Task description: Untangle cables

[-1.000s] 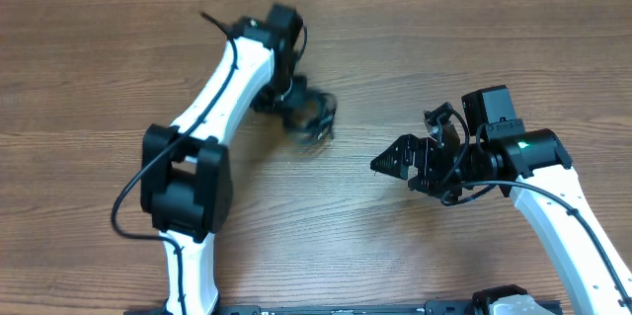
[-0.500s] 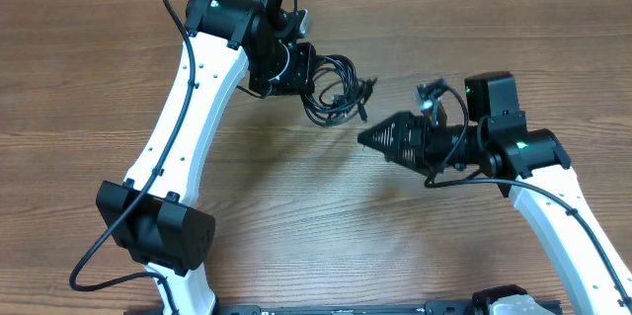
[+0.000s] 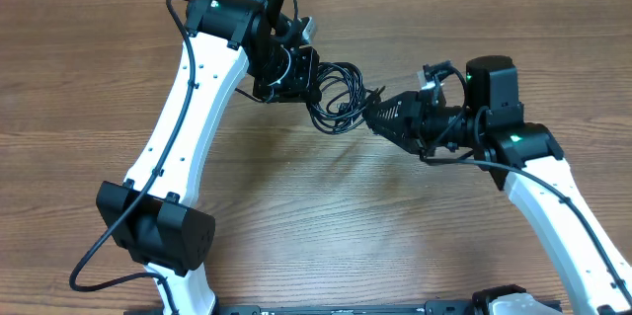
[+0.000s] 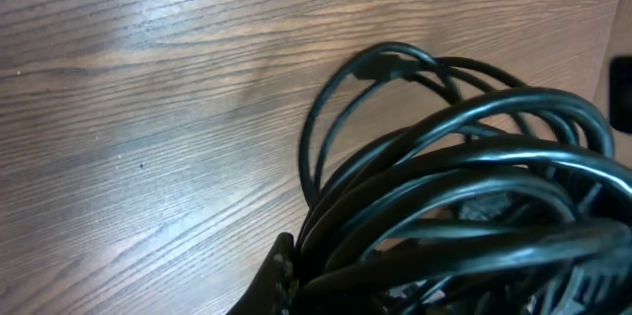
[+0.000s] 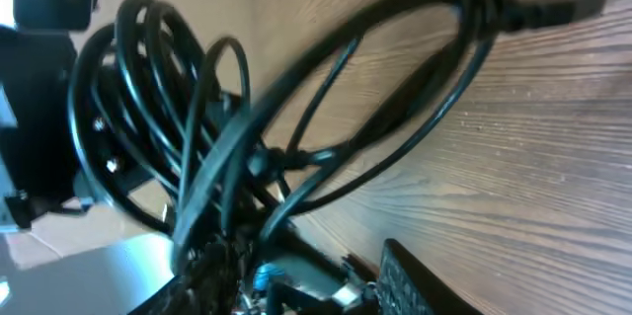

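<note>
The cables (image 3: 338,93) are a bundle of thin black loops hanging well above the wooden table between the two arms. My left gripper (image 3: 304,70) is shut on the bundle's left side. In the left wrist view the cables (image 4: 464,187) fill the lower right and hide all but one finger (image 4: 280,274). My right gripper (image 3: 372,113) has its tips in the bundle's right edge. In the right wrist view its jaws (image 5: 316,277) stand partly apart, with cable strands (image 5: 296,157) running down between them against the left finger (image 5: 209,268). One plug end (image 5: 553,9) sticks out at the upper right.
The wooden table (image 3: 474,19) spreads under both arms. The left arm's white links and black elbow (image 3: 158,231) stretch across the left half, with its thick black cord looping beside them. The right arm's white link (image 3: 553,206) runs toward the front right.
The left arm swung up and right with the bundle, then held it. My right gripper moved left into the bundle's edge, and its jaws have narrowed around strands.
</note>
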